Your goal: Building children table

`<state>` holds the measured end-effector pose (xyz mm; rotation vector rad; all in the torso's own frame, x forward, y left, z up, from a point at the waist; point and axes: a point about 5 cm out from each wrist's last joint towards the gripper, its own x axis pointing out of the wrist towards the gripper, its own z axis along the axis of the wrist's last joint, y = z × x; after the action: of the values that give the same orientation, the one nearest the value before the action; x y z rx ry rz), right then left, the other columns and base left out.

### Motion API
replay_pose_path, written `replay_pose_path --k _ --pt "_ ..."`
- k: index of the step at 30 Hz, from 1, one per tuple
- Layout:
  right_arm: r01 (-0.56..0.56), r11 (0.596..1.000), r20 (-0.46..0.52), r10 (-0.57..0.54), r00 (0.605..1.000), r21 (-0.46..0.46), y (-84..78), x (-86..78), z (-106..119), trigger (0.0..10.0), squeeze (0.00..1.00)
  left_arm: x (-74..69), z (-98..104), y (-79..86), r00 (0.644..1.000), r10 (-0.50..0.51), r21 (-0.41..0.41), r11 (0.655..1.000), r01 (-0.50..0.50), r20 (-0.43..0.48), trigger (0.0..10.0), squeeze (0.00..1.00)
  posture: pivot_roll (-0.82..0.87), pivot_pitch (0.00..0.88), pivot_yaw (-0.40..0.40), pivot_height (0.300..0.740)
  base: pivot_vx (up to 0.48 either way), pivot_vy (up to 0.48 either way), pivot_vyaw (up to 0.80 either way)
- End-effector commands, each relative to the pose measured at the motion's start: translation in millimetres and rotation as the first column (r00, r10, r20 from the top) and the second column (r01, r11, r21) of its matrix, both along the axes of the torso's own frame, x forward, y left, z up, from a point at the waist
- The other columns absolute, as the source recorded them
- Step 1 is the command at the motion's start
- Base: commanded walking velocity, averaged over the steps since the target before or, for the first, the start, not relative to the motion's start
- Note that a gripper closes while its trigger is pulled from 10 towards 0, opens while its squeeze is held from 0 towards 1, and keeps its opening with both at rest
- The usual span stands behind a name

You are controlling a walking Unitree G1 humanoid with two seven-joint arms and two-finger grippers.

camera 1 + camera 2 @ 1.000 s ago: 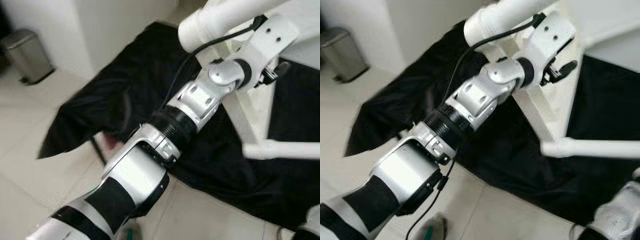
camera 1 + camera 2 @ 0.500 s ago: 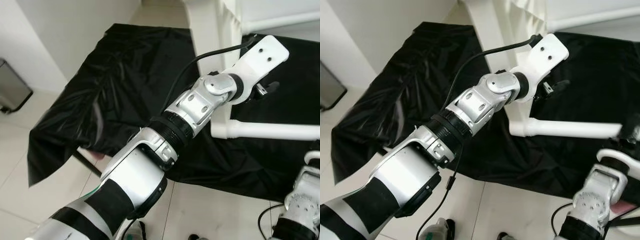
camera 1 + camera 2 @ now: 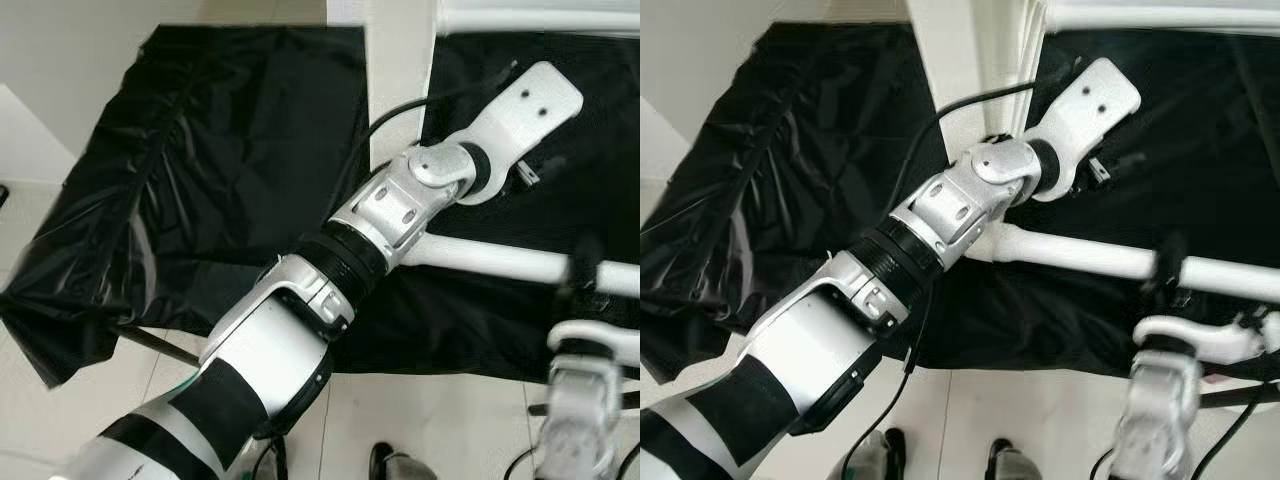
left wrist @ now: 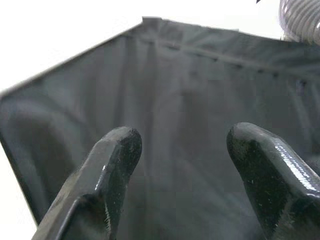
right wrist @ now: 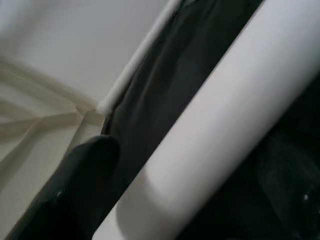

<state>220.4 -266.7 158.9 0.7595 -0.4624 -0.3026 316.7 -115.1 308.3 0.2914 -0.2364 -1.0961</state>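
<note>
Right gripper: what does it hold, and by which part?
The right gripper is open around the white table leg, part-way along its shaft. The left gripper is open over the black sheet, holding nothing.

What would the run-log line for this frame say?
left gripper: open, over black sheet | right gripper: at white table leg, open | stage: assembly under way

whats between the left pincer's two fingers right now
Nothing. In the left wrist view the left pincer is open, its gap showing bare black cloth beyond.
</note>
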Motion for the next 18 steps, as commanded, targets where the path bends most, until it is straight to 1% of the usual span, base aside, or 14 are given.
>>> replay_pose_path --k 1,4,5,6,8,9,10,12,13,14,15,16,17,18 --pt "0.017 0.994 -0.150 0.000 0.989 0.107 5.9 -15.5 -33 10.0 1.00 -12.4 -22 -14.2 0.993 -0.057 -0.012 0.998 0.056 -0.104 10.0 0.00 0.09 0.261 0.147 0.740 0.000 0.000 0.00" --pt "0.026 0.993 -0.162 -0.008 0.987 0.111 7.2 -20.7 -34 10.0 1.00 -15.8 -23 -15.7 0.992 -0.079 -0.012 0.997 0.079 -0.102 10.0 0.00 0.09 0.264 0.151 0.740 0.000 0.000 0.00" --pt "0.034 0.993 -0.168 -0.015 0.986 0.111 8.0 -25.1 -34 10.0 1.00 -22.6 -23 -17.8 0.985 -0.141 -0.025 0.990 0.139 -0.095 10.0 0.00 0.09 0.266 0.156 0.740 0.000 0.000 0.00" --pt "0.034 0.993 -0.168 -0.015 0.986 0.111 8.0 -25.1 -34 10.0 1.00 -22.6 -23 -17.8 0.985 -0.141 -0.025 0.990 0.139 -0.095 10.0 0.00 0.09 0.266 0.156 0.740 0.000 0.000 0.00" --pt "0.048 0.993 -0.167 -0.030 0.986 0.106 6.4 -30.4 -32 10.0 1.00 -35.4 -25 -20.4 0.963 -0.249 -0.032 0.969 0.247 -0.105 10.0 0.00 0.08 0.268 0.162 0.740 0.000 0.000 0.00" --pt "0.048 0.993 -0.167 -0.030 0.986 0.106 6.4 -30.4 -32 10.0 1.00 -35.4 -25 -20.4 0.963 -0.249 -0.032 0.969 0.247 -0.105 10.0 0.00 0.08 0.268 0.162 0.740 0.000 0.000 0.00" --pt "0.054 0.993 -0.156 -0.037 0.987 0.106 4.6 -31.9 -31 10.0 1.00 -42.0 -27 -20.8 0.947 -0.303 -0.031 0.953 0.302 -0.105 10.0 0.00 0.08 0.269 0.164 0.740 0.000 0.000 0.00" --pt "0.072 0.992 -0.151 -0.056 0.987 0.104 0.8 -33.7 -28 10.0 1.00 -51.4 -30 -20.1 0.923 -0.373 -0.020 0.928 0.373 -0.099 10.0 0.00 0.08 0.270 0.164 0.740 0.000 0.000 0.00" --pt "0.072 0.992 -0.151 -0.056 0.987 0.104 0.8 -33.7 -28 10.0 1.00 -51.4 -30 -20.1 0.923 -0.373 -0.020 0.928 0.373 -0.099 10.0 0.00 0.08 0.270 0.164 0.740 0.000 0.000 0.00" --pt "0.072 0.992 -0.145 -0.057 0.988 0.099 -0.5 -33.9 -27 10.0 1.00 -56.6 -32 -19.2 0.904 -0.414 -0.013 0.910 0.415 -0.106 10.0 0.00 0.08 0.271 0.163 0.740 0.000 0.000 0.00" --pt "0.072 0.992 -0.145 -0.057 0.988 0.099 -0.5 -33.9 -27 10.0 1.00 -56.6 -32 -19.2 0.904 -0.414 -0.013 0.910 0.415 -0.106 10.0 0.00 0.08 0.271 0.163 0.740 0.000 0.000 0.00" --pt "0.068 0.994 -0.147 -0.054 0.988 0.091 -1.5 -33.6 -24 10.0 1.00 -64.5 -36 -16.6 0.875 -0.475 0.009 0.879 0.477 -0.092 10.0 0.00 0.08 0.271 0.162 0.740 0.000 0.000 0.00" --pt "0.066 0.994 -0.149 -0.053 0.987 0.082 -2.8 -32.9 -22 10.0 1.00 -71.9 -42 -13.5 0.843 -0.531 0.050 0.843 0.536 -0.081 10.0 0.00 0.08 0.272 0.160 0.740 0.000 0.000 0.00" --pt "0.066 0.994 -0.149 -0.053 0.987 0.082 -2.8 -32.9 -22 10.0 1.00 -71.9 -42 -13.5 0.843 -0.531 0.050 0.843 0.536 -0.081 10.0 0.00 0.08 0.272 0.160 0.740 0.000 0.000 0.00"
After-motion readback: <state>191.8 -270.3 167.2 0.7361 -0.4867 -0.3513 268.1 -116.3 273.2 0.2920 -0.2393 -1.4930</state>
